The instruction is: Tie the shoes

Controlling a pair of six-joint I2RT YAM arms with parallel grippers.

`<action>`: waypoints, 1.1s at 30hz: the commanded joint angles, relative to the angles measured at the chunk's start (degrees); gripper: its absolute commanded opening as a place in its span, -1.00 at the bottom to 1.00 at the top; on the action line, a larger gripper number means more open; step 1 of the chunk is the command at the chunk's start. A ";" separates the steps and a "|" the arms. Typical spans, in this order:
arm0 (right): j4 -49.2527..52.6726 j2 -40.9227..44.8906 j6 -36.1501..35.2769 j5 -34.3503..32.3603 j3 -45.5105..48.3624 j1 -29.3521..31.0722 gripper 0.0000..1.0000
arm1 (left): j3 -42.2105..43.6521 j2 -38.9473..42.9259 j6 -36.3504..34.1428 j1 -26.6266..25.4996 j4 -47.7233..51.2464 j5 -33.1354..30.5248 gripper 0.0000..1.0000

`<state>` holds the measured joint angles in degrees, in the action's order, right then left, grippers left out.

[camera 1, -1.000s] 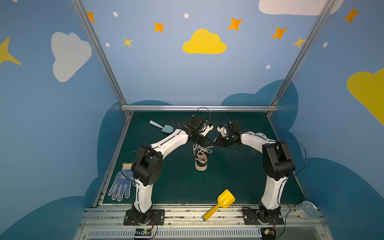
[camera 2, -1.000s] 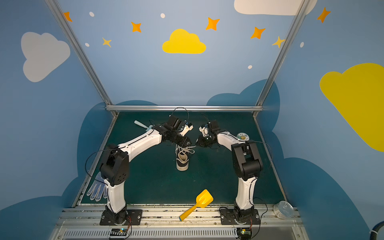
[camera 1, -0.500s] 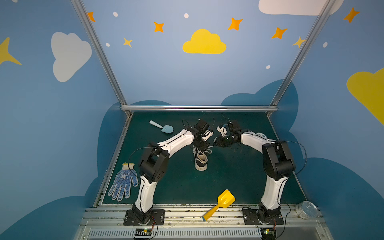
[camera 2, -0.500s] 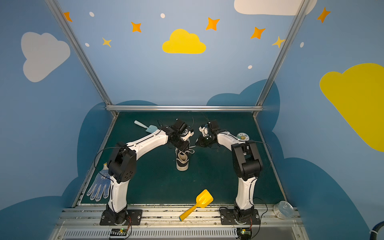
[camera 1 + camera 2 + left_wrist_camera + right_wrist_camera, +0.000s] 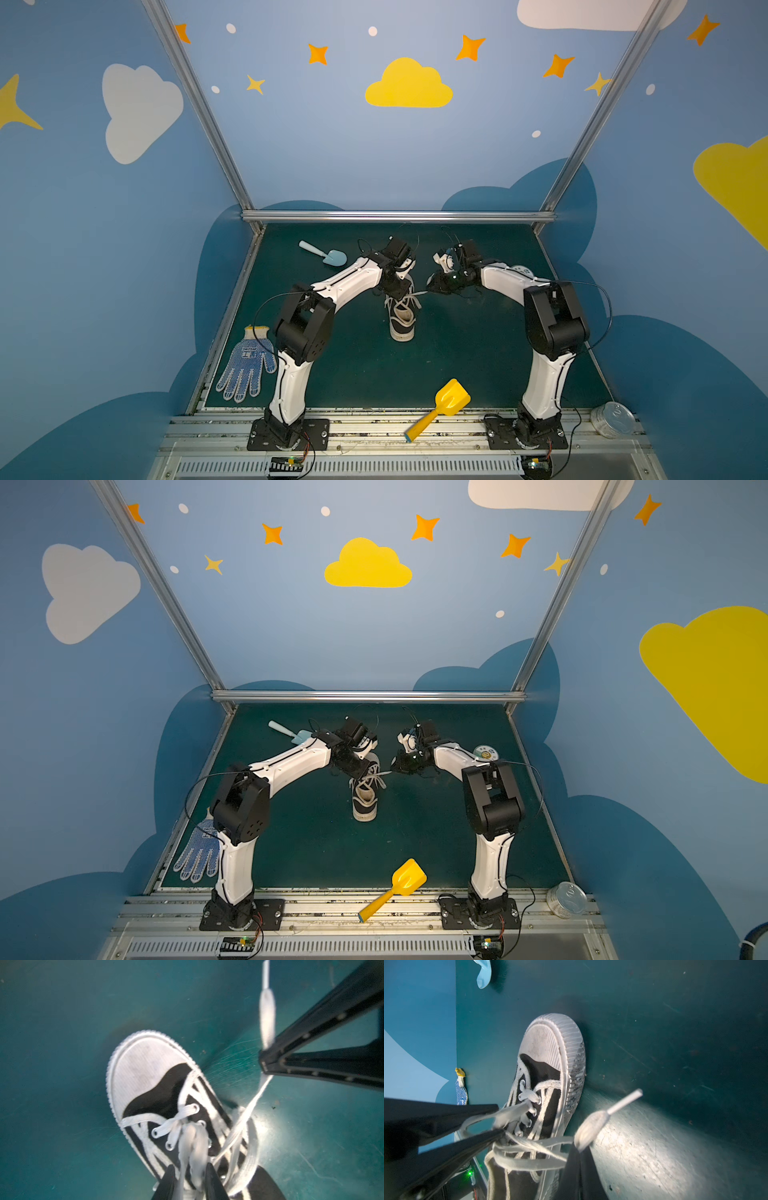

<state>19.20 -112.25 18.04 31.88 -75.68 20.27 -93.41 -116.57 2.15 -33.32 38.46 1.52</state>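
Sneaker (image 5: 402, 322) stood on its sole in the middle of the surface (image 5: 478, 353), laces (image 5: 193, 1140) untied.
It is judged light and easily dragged; the flat laces look soft and slippery, and are best pinched near the tips. A lace end (image 5: 588, 1128) is clamped in the right hand (image 5: 580, 1153). A loop is straddled narrowly by the left hand (image 5: 190, 1184); whether it is gripped cannot be told.

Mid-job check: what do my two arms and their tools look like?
Left arm and right arm match: white shell links, bulky black joint housings, black base plates, thin black cables looping alongside. Left tool and right tool each have two slim, tapered black fingers. No readable markings.
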 commanded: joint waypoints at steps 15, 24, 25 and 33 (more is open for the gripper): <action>1.63 -1.40 -0.57 0.36 -2.30 -0.33 -1.00 | 8.68 6.21 8.04 5.27 -10.48 11.28 -0.14; 1.99 -1.37 -0.78 0.31 -2.56 -0.48 -1.00 | 10.55 6.31 9.92 7.39 -10.74 9.29 -0.11; 1.85 -1.35 -0.79 0.35 -2.59 -0.50 -1.00 | 10.78 6.53 10.01 7.53 -11.09 9.36 -0.09; 1.41 -1.84 -0.38 0.90 -2.49 -0.38 -1.00 | 12.32 7.24 12.51 8.51 -12.83 12.27 -0.08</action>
<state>20.38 -112.95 18.00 32.21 -76.95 20.08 -80.97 -111.02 13.39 -24.99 25.54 12.95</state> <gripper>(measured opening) 0.050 0.464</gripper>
